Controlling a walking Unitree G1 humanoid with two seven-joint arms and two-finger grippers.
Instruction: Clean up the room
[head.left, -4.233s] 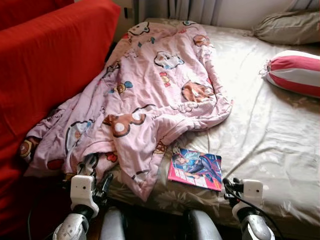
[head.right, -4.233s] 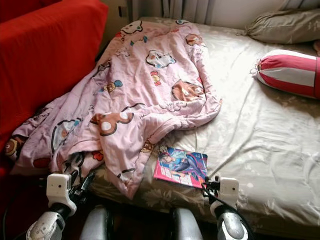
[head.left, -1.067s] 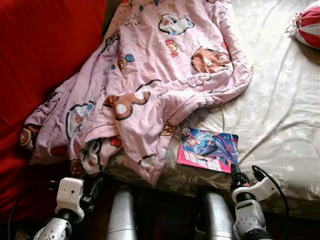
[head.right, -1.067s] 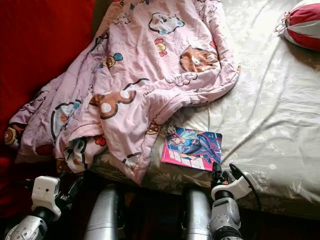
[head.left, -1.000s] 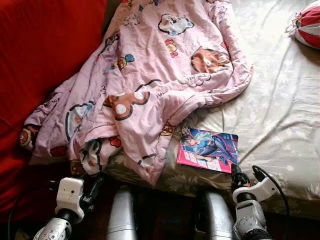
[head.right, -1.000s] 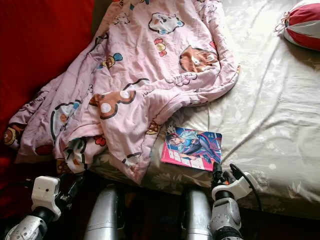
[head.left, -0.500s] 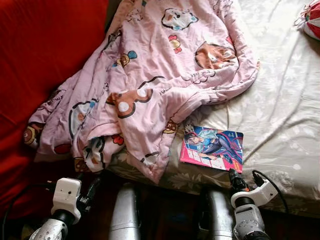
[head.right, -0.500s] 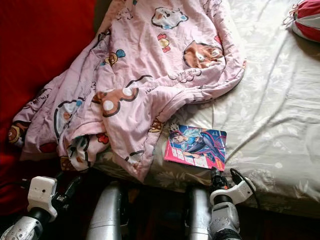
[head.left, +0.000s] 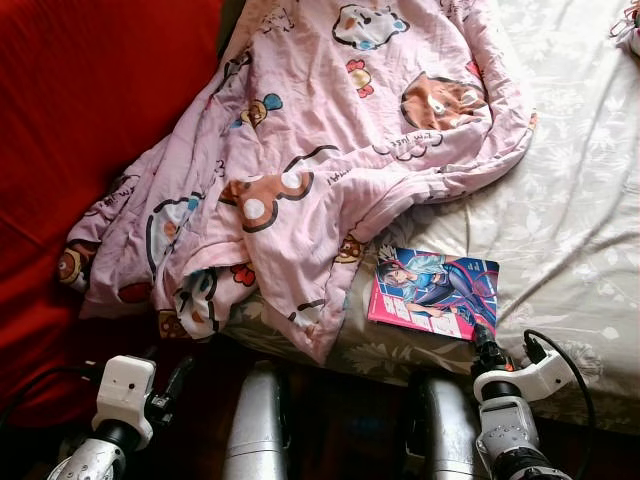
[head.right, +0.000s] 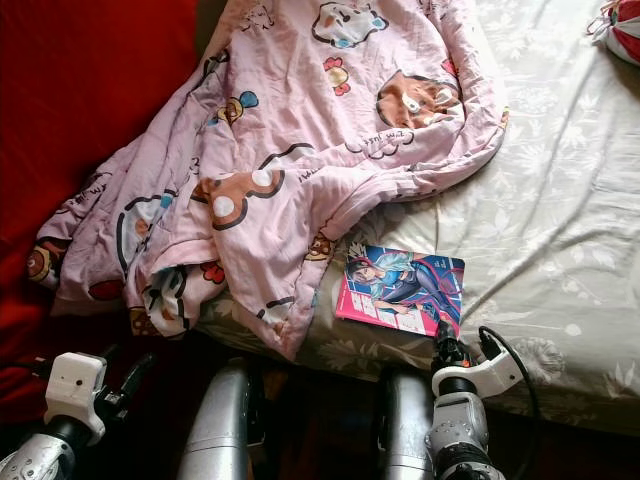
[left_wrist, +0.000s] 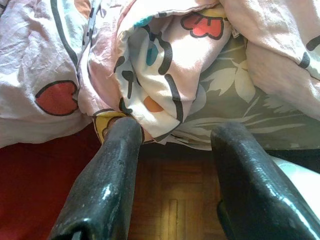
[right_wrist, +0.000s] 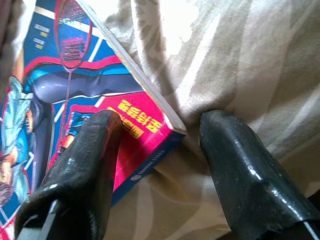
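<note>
A crumpled pink cartoon-print blanket (head.left: 330, 150) lies across the left part of the bed (head.left: 580, 220), one end hanging over the front edge. A pink and blue comic book (head.left: 433, 295) lies flat near that edge. My right gripper (right_wrist: 160, 150) is open just off the edge, its fingers (right_wrist: 87, 165) straddling the book's near corner (right_wrist: 150, 135) without pressing it. My left gripper (left_wrist: 172, 165) is open and low beside the bed, pointing at the blanket's hanging end (left_wrist: 160, 60), apart from it.
A red sofa (head.left: 90, 120) stands close along the bed's left side. A red and white striped pillow (head.right: 625, 25) sits at the far right. Dark wooden floor (left_wrist: 170, 205) runs below the bed edge, where my silver legs (head.left: 258, 420) stand.
The head view has shifted, so the bed and book sit further right and up in frame. My right gripper stays at the book's near corner. My left arm shows lower.
</note>
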